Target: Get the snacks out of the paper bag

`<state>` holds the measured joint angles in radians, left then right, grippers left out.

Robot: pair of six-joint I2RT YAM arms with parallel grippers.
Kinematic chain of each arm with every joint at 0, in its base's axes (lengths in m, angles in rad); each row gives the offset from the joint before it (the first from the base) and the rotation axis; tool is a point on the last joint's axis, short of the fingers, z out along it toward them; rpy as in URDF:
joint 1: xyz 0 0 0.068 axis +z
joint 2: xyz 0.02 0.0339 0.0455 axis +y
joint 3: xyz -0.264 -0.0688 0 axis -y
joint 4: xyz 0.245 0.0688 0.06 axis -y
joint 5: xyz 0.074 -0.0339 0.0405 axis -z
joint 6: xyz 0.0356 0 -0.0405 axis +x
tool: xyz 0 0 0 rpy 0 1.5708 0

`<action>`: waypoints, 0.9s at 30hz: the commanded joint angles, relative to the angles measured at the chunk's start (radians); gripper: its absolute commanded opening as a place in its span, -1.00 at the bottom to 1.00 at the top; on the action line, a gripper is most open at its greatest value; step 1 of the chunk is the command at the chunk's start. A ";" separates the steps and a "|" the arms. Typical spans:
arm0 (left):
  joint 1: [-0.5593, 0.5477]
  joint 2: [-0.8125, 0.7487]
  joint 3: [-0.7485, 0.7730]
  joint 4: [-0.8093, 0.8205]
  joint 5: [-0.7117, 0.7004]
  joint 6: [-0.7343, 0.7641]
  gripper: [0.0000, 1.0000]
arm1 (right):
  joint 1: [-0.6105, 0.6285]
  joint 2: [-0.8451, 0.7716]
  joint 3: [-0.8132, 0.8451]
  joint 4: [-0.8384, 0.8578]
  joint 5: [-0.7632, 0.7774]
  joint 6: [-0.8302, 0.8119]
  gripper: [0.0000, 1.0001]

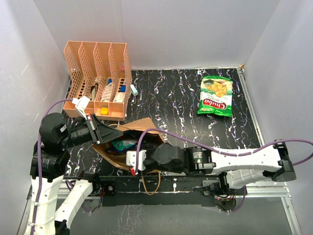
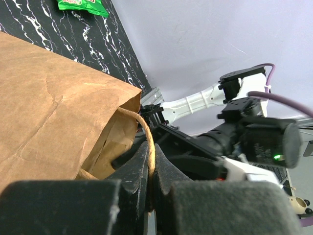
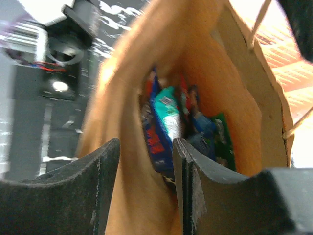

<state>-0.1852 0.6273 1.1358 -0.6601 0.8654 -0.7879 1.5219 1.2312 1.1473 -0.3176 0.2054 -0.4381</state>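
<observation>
**Right arm at the bag mouth, lining up on the front packet**

At the bag's back left: left gripper (image 2: 151,171) fully closed on a twisted handle (image 2: 144,129) of the paper bag (image 2: 49,122), fingers pressed together with only the cord between. Do not loosen that pinch. Judged necessary for holding the bag up with the mouth gaping open.

Nearer the table's front edge: right gripper (image 3: 145,161) at the mouth, jaws about half spread, nothing clamped as far as can be made out. Bare brown paper visible in the gap. Blue-and-teal packet (image 3: 164,122) foremost among the snacks, lower edge just beside one finger. Behind it, blurred: a dark blue packet (image 3: 203,122), then a green one (image 3: 222,134) deepest in. Exact count impossible to tell.

For a clean pick:
- Slide in slightly deeper and centre the jaws on the blue-and-teal edge.
- Lift clear of the bag wall before closing.
- Take one packet only.
- Draw straight back out through the mouth.

Likely risks: catching bag paper along with the film, or tugging the bag against the left pinch.

Farther out: large green snack bag (image 1: 215,95) already lying on the marbled table (image 1: 171,98), well apart from the paper bag. Sensible drop zone near it.

Farthest, back left: orange file organizer (image 1: 98,73), no part of the job. Steer clear.
</observation>
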 commanded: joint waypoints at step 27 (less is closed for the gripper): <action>-0.001 0.042 0.114 -0.087 0.107 0.104 -1.00 | -0.206 0.139 -0.243 0.468 0.286 -0.236 0.20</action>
<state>-0.1852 0.6746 1.2003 -0.7353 0.9100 -0.6987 1.3388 1.3636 0.9195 0.0807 0.5251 -0.6456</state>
